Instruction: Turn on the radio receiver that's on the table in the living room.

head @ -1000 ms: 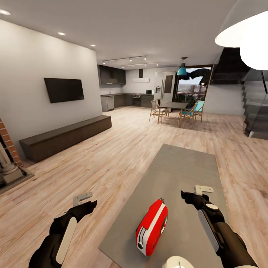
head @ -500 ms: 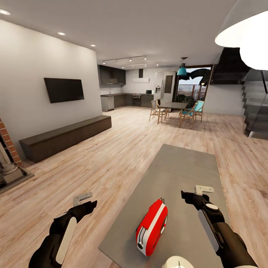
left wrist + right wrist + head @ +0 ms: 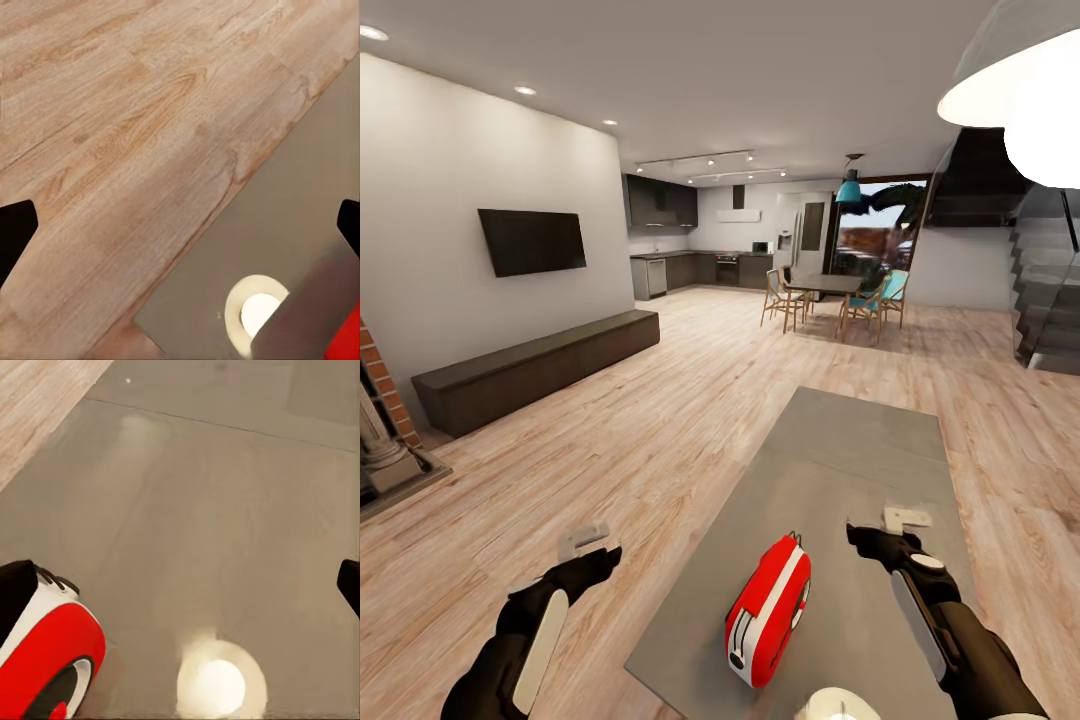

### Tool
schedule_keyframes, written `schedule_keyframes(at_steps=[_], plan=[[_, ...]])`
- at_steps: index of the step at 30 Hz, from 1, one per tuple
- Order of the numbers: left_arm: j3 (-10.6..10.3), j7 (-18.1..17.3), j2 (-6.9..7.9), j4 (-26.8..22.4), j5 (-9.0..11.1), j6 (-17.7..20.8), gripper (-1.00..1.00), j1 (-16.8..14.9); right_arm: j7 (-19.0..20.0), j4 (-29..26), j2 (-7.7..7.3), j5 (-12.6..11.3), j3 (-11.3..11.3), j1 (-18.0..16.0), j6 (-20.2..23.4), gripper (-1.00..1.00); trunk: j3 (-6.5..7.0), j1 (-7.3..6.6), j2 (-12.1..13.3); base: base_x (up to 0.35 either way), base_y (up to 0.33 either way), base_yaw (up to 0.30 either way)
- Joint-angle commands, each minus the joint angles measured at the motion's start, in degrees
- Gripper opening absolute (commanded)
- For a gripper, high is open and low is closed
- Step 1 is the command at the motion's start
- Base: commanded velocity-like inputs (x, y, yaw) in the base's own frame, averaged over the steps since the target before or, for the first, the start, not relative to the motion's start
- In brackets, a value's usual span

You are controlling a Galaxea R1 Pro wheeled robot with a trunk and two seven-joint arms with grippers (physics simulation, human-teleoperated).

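The head view takes in the whole room: the grey table (image 3: 860,480) runs away from the robot over the wooden floor (image 3: 660,420), and the red radio receiver (image 3: 768,610) lies on the table's near end, its white end panel facing the camera. Further off stand a long dark bench cabinet (image 3: 535,370) under a wall television (image 3: 532,241), and a dining table with chairs (image 3: 835,295) before the kitchen.

The left gripper (image 3: 588,545) hangs over bare floor, to the left of the table's long edge and well apart from the radio receiver. The right gripper (image 3: 880,530) hangs above the table top, just to the right of the radio receiver and a little beyond it, not touching it.

The wrist views add what the head view lacks. The left wrist view looks down on floor planks and the table's (image 3: 300,217) corner, with a bright round light reflection (image 3: 255,311) on the grey surface and a sliver of red at the frame's corner. The right wrist view shows the radio receiver (image 3: 49,664) close by on the table (image 3: 225,495), off to one side of the gap between the fingers, not between them, next to another bright reflection (image 3: 214,686).

In both wrist views the dark fingertips sit at opposite frame edges, so both sets of jaws are spread wide, holding nothing.
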Motion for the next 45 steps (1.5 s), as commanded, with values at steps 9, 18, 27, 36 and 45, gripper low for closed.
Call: schedule_keyframes(at_steps=[9, 18, 27, 36, 45], plan=[[-0.01, 0.0, 0.01, 0.57, 0.01, -1.36, 1.0, 0.0, 0.46, 9.33, 0.57, 0.03, 1.12, 0.0, -6.13, 1.0, 0.0, 0.0, 0.0, 0.0, 0.0, 0.0], [-0.01, 0.0, 0.01, 0.58, 0.17, -1.3, 1.0, 0.0, 0.47, 9.59, 0.85, 0.11, 1.22, 0.0, -6.7, 1.0, 0.0, 0.0, 0.0, 0.0, 0.0, 0.0], [-0.01, 0.0, 0.01, 0.58, 0.16, -1.3, 1.0, 0.0, -0.2, 9.63, 2.8, 1.04, 6.45, 0.0, -10.92, 1.0, 0.0, 0.0, 0.0, 0.0, 0.0, 0.0], [-0.01, -0.08, 0.01, 0.58, 0.15, -1.3, 1.0, 0.0, 4.23, 11.84, 2.91, 1.33, 14.19, 0.0, -13.53, 1.0, 0.0, 0.0, 0.0, 0.0, 0.0, 0.0], [-0.01, -0.17, 0.01, 0.58, 0.14, -1.3, 1.0, 0.0, 10.04, 11.88, 2.9, 1.61, 14.05, 0.0, -13.65, 1.0, 0.0, 0.0, 0.0, 0.0, 0.0, 0.0]])
